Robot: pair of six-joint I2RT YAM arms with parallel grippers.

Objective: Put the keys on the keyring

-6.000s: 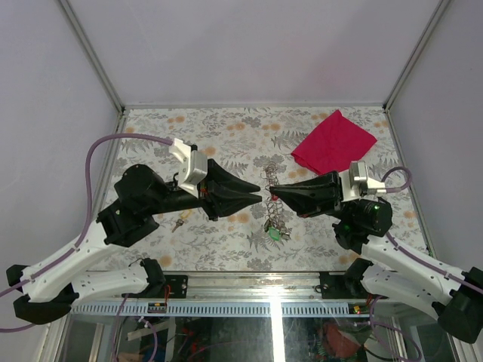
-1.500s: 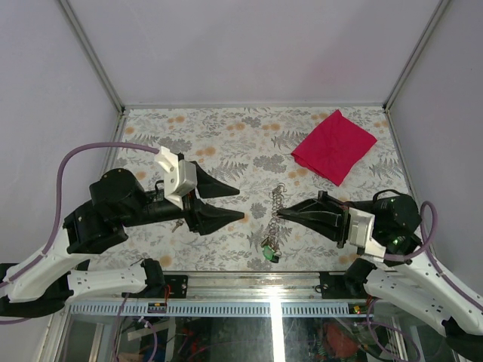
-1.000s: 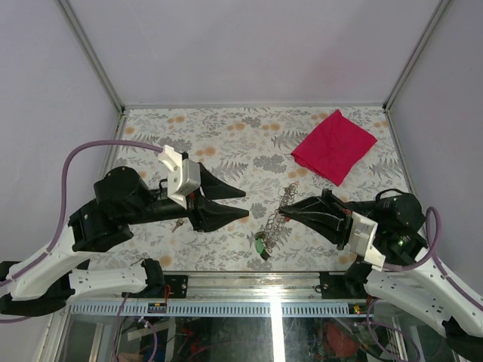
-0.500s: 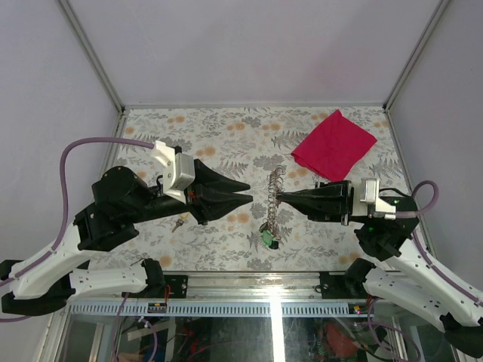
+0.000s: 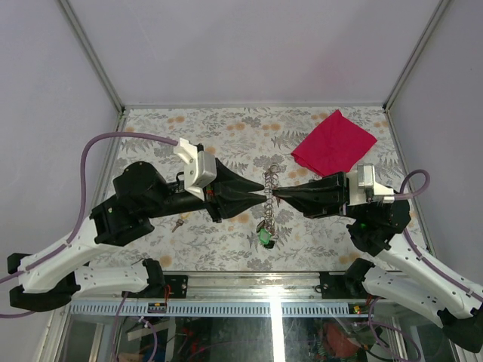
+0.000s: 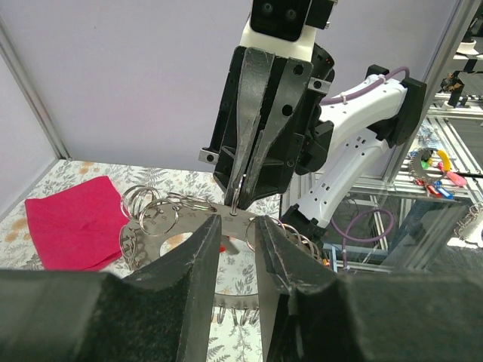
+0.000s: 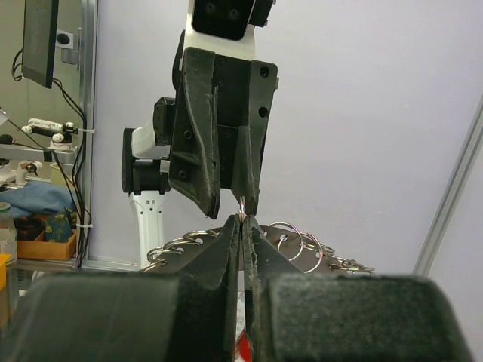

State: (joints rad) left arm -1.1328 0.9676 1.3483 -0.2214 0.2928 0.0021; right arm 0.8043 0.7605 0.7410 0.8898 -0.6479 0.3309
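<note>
Keyring (image 5: 267,197) hangs lifted over the desk (image 5: 226,136), a light, springy, slippery tangle of wire rings with a green tag (image 5: 264,235). My right fingers (image 7: 223,260) are pinched together on one ring. The stiff little brass key (image 5: 179,223) lies flat under my left arm, and I'd take it by its head. My left fingers (image 6: 200,256), slightly apart, were clear of the bunch half a second ago and now meet it.

The left gripper (image 6: 238,230) held its two dark fingers (image 6: 198,256) slightly apart, and a thin steel edge of the keyring (image 6: 162,215) sat just ahead of the gap. Straight ahead, the right gripper (image 6: 241,192) pointed back toward it, pinched together on one loop of that bunch of rings. A red cloth (image 6: 72,222) lay ahead to the left.
</note>
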